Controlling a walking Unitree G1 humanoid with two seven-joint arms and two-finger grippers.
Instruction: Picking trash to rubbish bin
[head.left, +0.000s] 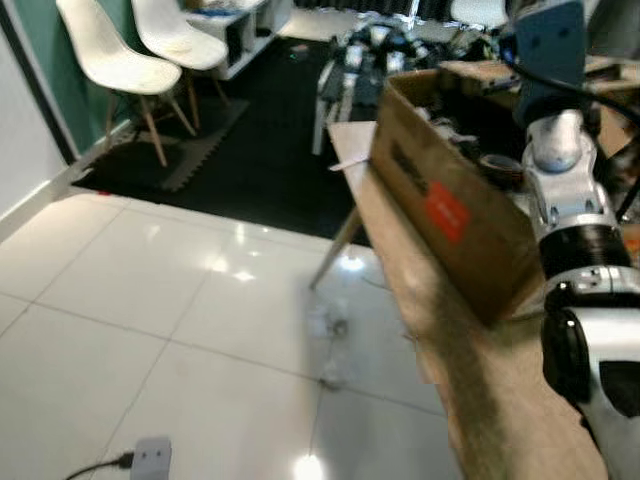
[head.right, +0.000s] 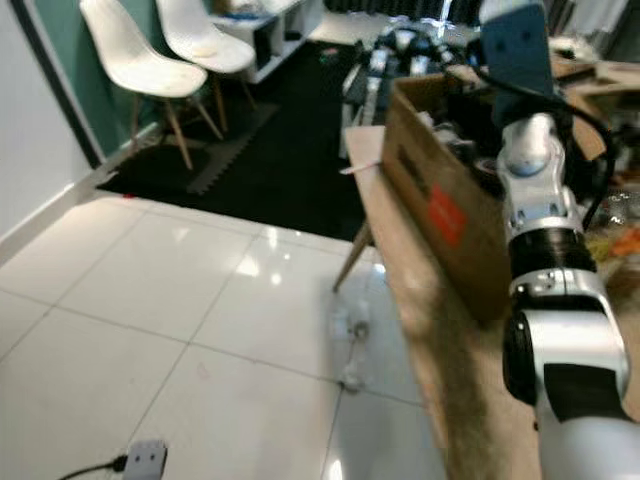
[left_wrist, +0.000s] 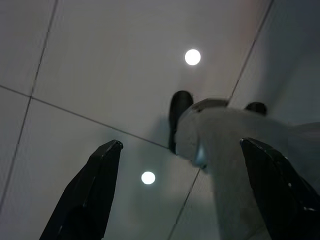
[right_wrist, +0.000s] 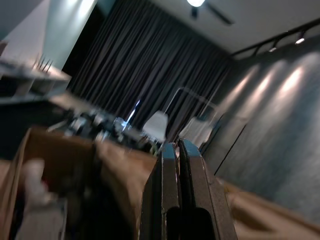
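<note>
Looking down from the head, the camera took in a glossy white tiled floor (head.left: 150, 300) on the robot's left and a wooden table (head.left: 500, 400) on its right. The right arm (head.right: 545, 250) was raised over the table, its silver forearm and blue wrist block rising beside an open cardboard box (head.left: 450, 215) with a red label (head.left: 447, 215) on its side. The box stood on the table with dark clutter inside, too blurred to name. Beyond the table edge lay a black mat (head.left: 250, 150), and 2 white chairs (head.left: 135, 60) stood against a green wall. A grey block of the robot's left arm, with a black cable, was held above the tiles near the lower edge.

The right wrist view added what the head views lacked: the right gripper (right_wrist: 181, 200) pointed out across the room, its 2 fingers pressed together with nothing between them. Past them were the box's brown rim (right_wrist: 60, 140), dark curtains (right_wrist: 150, 75), a white chair and ceiling lights.

The left wrist view looked straight down at the tiles. The left gripper (left_wrist: 190, 195) had its 2 fingers (left_wrist: 90, 200) spread wide and empty, and the robot's own grey leg and dark foot (left_wrist: 179, 112) stood between them, with 2 lamp reflections on the floor.

Which item was the trash, and where the bin stood, could not be told.
</note>
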